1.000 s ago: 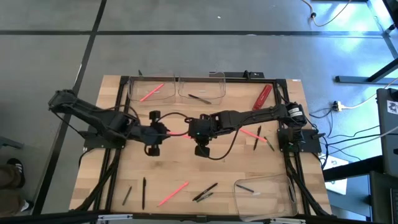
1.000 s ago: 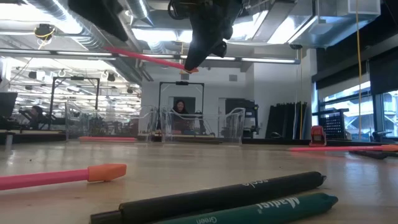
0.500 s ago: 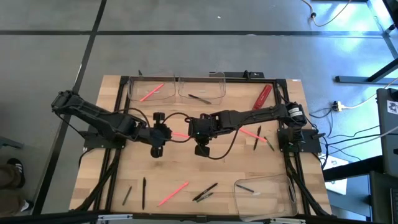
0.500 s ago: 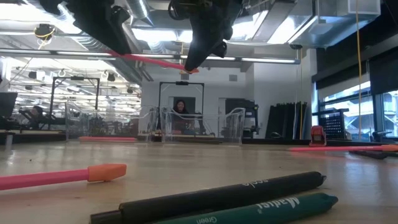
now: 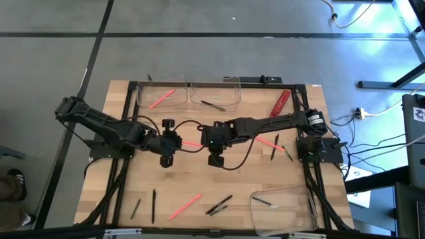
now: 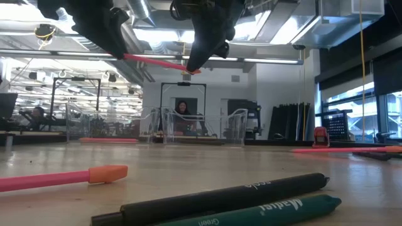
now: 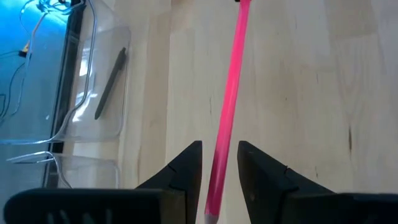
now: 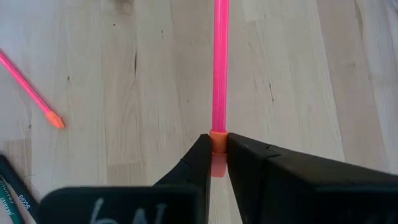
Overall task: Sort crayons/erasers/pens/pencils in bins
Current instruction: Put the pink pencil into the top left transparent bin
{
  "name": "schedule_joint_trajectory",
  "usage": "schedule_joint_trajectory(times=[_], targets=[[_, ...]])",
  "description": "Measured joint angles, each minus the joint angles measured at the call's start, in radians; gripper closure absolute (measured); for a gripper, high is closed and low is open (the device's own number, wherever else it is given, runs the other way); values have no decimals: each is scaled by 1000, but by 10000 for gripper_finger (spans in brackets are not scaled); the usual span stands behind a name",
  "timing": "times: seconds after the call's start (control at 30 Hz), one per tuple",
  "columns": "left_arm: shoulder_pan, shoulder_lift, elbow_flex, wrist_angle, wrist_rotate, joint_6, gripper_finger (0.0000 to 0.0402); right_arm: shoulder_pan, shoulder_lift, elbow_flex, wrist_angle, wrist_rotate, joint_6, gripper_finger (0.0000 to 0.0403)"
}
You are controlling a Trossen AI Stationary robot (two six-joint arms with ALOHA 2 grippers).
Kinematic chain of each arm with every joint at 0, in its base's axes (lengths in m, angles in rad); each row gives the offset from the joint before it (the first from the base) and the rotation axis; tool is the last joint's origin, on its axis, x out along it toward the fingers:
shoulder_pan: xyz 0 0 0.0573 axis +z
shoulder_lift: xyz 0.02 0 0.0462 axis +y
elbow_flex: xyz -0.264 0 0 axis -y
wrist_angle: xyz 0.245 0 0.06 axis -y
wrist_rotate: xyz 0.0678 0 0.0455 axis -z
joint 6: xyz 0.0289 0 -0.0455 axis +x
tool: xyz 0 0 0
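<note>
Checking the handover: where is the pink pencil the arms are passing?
The pink pencil hangs in the air above the table's middle in the high view, between the left hand and the right hand, which grips its end.

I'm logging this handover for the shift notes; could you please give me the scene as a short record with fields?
Held item: pink pencil, lifted above the table
Right claw: shut on the pencil's eraser end
Left claw: fingers either side of the pencil's other end, not closed on it
Far bins: one holds a pink stick, the next a dark one
Near bin: one dark stick
Loose on table: several pink and dark sticks
</note>
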Motion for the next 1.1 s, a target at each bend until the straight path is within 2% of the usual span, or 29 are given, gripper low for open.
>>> schedule_joint_trajectory(times=[0.47,0.73,0.93,1.1], targets=[[31,0,0,-25,15,-1,335,0,0,0,0,2,3,361],[32,0,0,-26,25,-1,363,-1,0,0,-2,3,3,361],[31,1,0,-29,63,-16,390,-1,-2,0,-5,7,-1,361],[31,1,0,-27,79,-19,395,-1,-2,0,-6,2,3,361]])
